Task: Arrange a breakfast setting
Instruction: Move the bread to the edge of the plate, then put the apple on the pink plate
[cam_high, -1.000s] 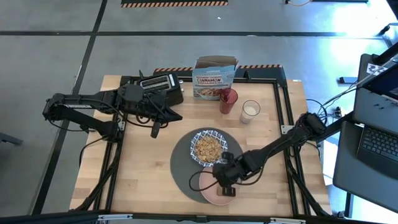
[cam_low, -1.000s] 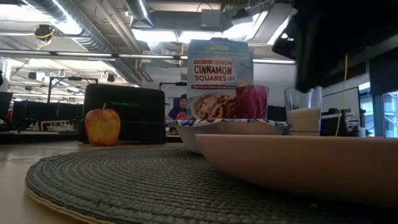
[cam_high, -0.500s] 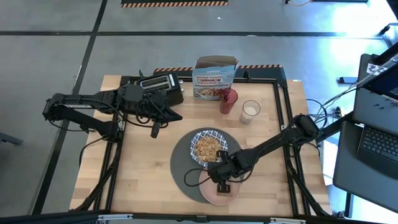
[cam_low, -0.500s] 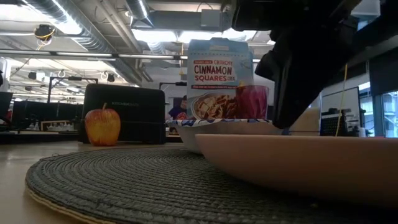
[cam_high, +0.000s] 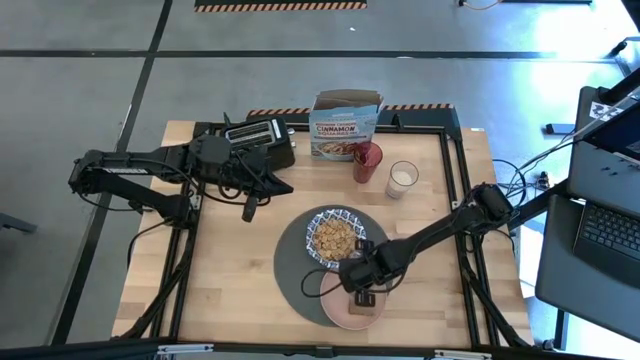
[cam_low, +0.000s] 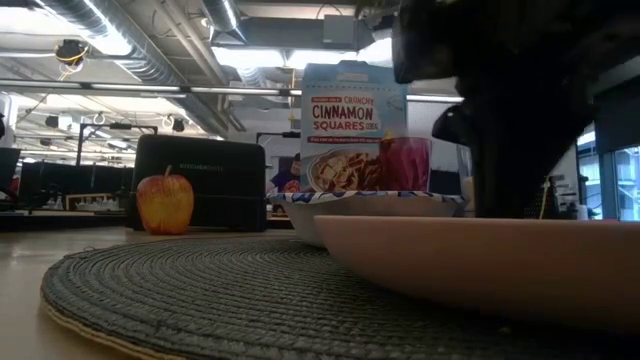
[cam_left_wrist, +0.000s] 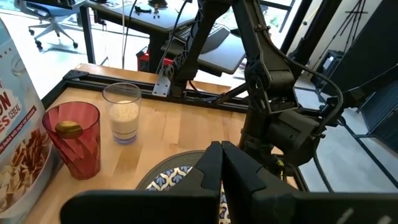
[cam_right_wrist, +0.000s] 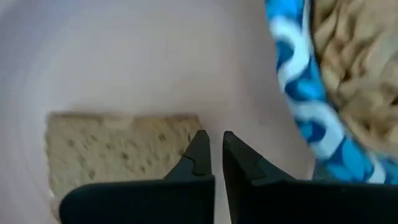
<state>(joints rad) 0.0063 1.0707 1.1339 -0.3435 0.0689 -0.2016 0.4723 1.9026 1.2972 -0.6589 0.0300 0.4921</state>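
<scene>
- The right gripper (cam_high: 361, 298) hangs low over the salmon-pink plate (cam_high: 338, 312) at the front of the bench (cam_high: 230, 270), fingers (cam_right_wrist: 198, 155) pressed together, holding nothing.
- A slice of toast (cam_right_wrist: 118, 152) lies on that plate, just beside the fingertips.
- The blue-and-white bowl (cam_high: 335, 237) of cereal sits on the round grey mat (cam_high: 292, 262); the plate overlaps the mat's front edge.
- The red tumbler (cam_high: 367, 161) and milk glass (cam_high: 402, 179) stand near the cereal box (cam_high: 345, 125) at the back.
- The left gripper (cam_high: 250, 208) waits by the toaster (cam_high: 256, 137), fingers shut and empty.
</scene>
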